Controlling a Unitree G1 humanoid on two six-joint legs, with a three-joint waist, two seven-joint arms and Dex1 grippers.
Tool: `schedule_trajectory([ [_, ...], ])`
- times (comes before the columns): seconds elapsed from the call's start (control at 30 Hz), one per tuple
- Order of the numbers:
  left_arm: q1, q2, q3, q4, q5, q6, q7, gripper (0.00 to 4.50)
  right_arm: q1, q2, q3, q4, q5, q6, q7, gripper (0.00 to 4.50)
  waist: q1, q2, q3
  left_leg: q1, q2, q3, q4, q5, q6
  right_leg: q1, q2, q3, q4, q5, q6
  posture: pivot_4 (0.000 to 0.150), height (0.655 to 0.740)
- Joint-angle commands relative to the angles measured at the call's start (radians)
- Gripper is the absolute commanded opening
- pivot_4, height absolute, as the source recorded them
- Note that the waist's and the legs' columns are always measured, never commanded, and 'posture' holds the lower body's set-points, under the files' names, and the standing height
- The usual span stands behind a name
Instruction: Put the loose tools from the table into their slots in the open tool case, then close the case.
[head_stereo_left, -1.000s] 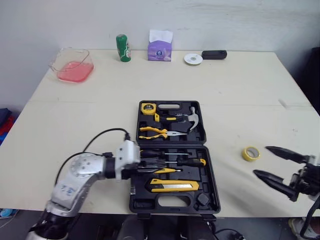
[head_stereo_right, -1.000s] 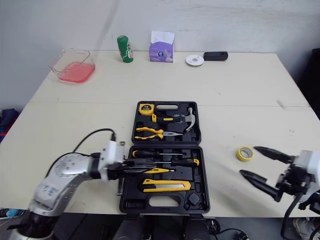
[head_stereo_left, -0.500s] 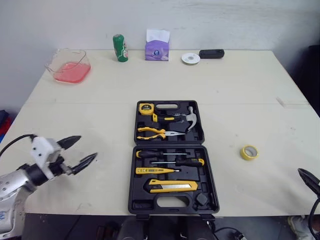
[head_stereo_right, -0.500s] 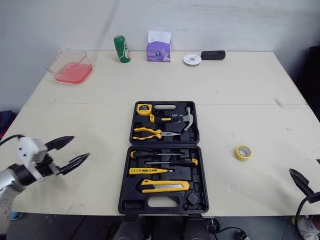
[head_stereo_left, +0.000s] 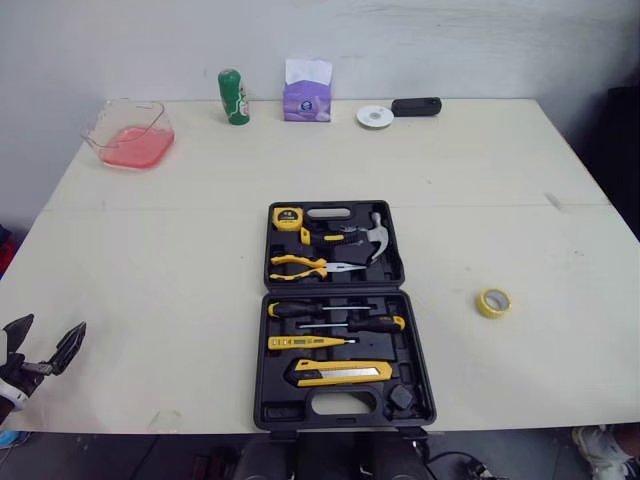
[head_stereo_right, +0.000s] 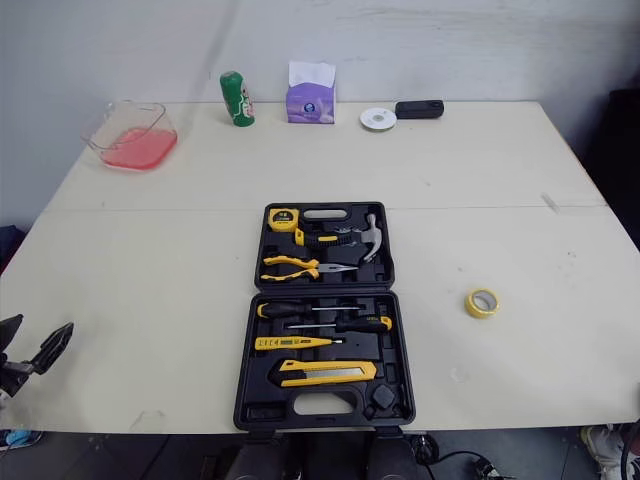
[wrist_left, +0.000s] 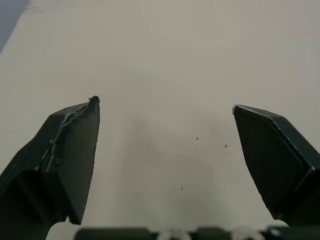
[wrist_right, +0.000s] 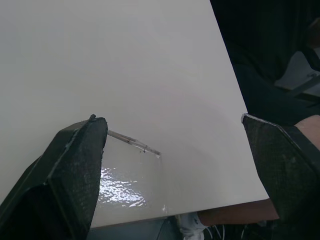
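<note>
L gripper (head_stereo_left: 50, 330) hung spread wide w/ nothing between its fingers (wrist_left: 70, 160), low off the near-left of the tool case (head_stereo_left: 340, 310) and well apart from it, over bare table (head_stereo_left: 150, 260). R gripper (wrist_right: 170, 119) likewise gaped wide, empty, over a table edge w/ dark floor beyond; couldn't place it vs. the case.

Case lay open, both halves flat, near the table's front edge. Far half: tape measure (head_stereo_left: 293, 215) in the left corner, hammer (head_stereo_left: 375, 235) at the right, pliers (head_stereo_left: 310, 265) along the side nearest the hinge. Near half: two screwdrivers (head_stereo_left: 330, 310) by the hinge, then a yellow tester (head_stereo_left: 310, 342), then utility knife (head_stereo_left: 340, 372), carry handle (head_stereo_left: 340, 403) at the front.

Yellow tape roll (head_stereo_left: 492, 302) lay loose on the table, right of the case, not touching.

Well behind the case, along the far edge: clear dish w/ pink contents (head_stereo_left: 130, 135) far left, green can (head_stereo_left: 233, 97), purple tissue box (head_stereo_left: 307, 95), white disc (head_stereo_left: 375, 116), black device (head_stereo_left: 415, 106).
</note>
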Motion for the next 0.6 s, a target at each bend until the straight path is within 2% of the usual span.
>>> schedule_trajectory([
  [0.03, -0.004, -0.012, -0.001, -0.033, -0.003, -0.018, 0.030, 4.46, -0.013, -0.026, 0.000, 0.000, 0.039, -0.027, 0.036, 4.50, -0.002, 0.001, 0.000, 0.000, 0.000, 0.000, 0.000, 0.000, 0.000, 0.000, 0.000, 0.000, 0.000, 0.000, 0.000, 0.150, 0.7400],
  [0.27, -0.032, -0.023, -0.074, -0.145, -0.049, -0.035, -0.046, 4.46, -0.033, -0.022, 0.053, -0.102, 0.071, 0.008, 0.134, 4.50, 0.000, 0.000, 0.000, 0.000, 0.000, 0.001, 0.001, 0.000, -0.001, 0.000, 0.000, 0.000, 0.000, 0.000, 0.000, 0.150, 0.7400],
  [0.4, -0.137, 0.043, -0.205, -0.317, -0.152, 0.092, -0.140, 4.46, 0.046, -0.078, 0.131, -0.453, 0.154, 0.241, 0.317, 4.50, 0.009, 0.004, 0.001, -0.001, 0.000, 0.000, 0.000, 0.001, -0.001, 0.000, 0.000, 0.000, 0.002, 0.000, 0.000, 0.150, 0.7400],
  [0.53, -0.206, 0.081, -0.304, -0.427, -0.178, 0.153, -0.180, 4.46, 0.096, -0.150, 0.149, -0.652, 0.135, 0.333, 0.365, 4.50, 0.006, 0.005, 0.001, 0.000, -0.001, 0.000, 0.001, 0.001, 0.000, 0.000, 0.000, 0.002, 0.002, 0.002, 0.001, 0.150, 0.7400],
  [0.6, -0.239, 0.105, -0.373, -0.455, -0.156, 0.132, -0.243, 4.46, 0.101, -0.192, 0.144, -0.767, 0.167, 0.449, 0.375, 4.50, 0.004, 0.005, 0.001, 0.000, -0.001, 0.001, -0.001, 0.002, -0.001, 0.000, 0.001, 0.001, 0.001, 0.001, 0.001, 0.150, 0.7400],
])
